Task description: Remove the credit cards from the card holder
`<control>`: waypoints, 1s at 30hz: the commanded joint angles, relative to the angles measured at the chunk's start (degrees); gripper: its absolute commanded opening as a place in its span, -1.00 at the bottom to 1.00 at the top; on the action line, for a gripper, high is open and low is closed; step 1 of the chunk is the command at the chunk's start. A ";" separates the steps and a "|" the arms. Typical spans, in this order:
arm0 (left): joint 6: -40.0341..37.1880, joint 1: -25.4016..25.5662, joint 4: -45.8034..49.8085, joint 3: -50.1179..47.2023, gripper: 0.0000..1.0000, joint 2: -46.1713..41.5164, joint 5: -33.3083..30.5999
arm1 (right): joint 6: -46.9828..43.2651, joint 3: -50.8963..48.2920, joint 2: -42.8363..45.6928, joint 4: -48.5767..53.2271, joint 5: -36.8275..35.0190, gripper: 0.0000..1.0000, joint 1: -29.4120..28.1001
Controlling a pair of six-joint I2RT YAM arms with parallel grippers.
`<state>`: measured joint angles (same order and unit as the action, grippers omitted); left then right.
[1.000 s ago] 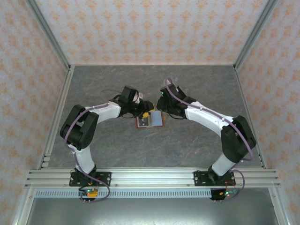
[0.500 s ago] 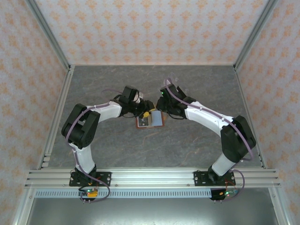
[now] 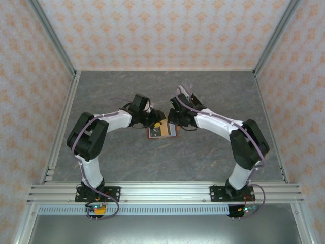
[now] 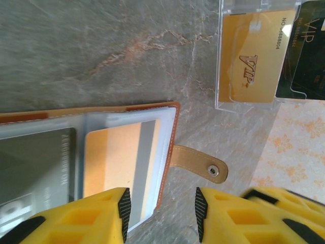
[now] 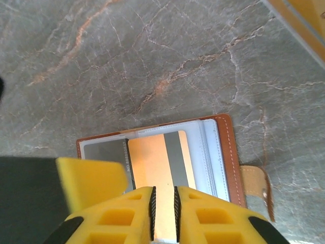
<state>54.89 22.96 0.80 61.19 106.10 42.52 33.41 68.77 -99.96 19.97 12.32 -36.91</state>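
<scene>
Right gripper (image 5: 163,203) jaws are seen slightly apart above a yellowish credit card (image 5: 160,157), which lies over the open card holder (image 5: 229,152) on the grey table (image 5: 152,61). Left gripper (image 4: 160,209) jaws are held apart, low over the holder's brown rim. For a clean pull, the holder is best pinned flat while the card is drawn straight along its pocket, without tilting.
</scene>
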 commanded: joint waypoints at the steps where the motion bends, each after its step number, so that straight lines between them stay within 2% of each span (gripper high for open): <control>1: -2.31 -0.99 3.32 -1.74 -0.22 -2.66 -2.51 | -1.67 3.23 -2.75 2.76 1.57 -0.64 0.19; 5: -2.03 -1.01 2.71 -2.38 -0.29 -2.07 -2.03 | -2.60 6.45 -6.68 6.13 1.35 -0.73 0.24; 8: -2.09 -1.00 2.81 -2.05 -0.30 -1.48 -1.94 | -2.60 7.21 -8.53 6.83 0.97 -0.74 0.24; 22: -4.89 -0.90 3.32 -0.72 -0.30 2.14 0.18 | -3.27 10.07 -13.79 10.25 2.05 -0.55 0.24; 30: -5.50 -0.90 2.98 -0.54 -0.31 2.94 0.86 | -3.05 9.81 -14.39 9.74 3.76 -0.53 0.21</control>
<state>50.87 22.02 2.85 59.57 108.49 42.09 30.81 77.65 -113.43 28.03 15.35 -36.91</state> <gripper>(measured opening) 0.349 0.232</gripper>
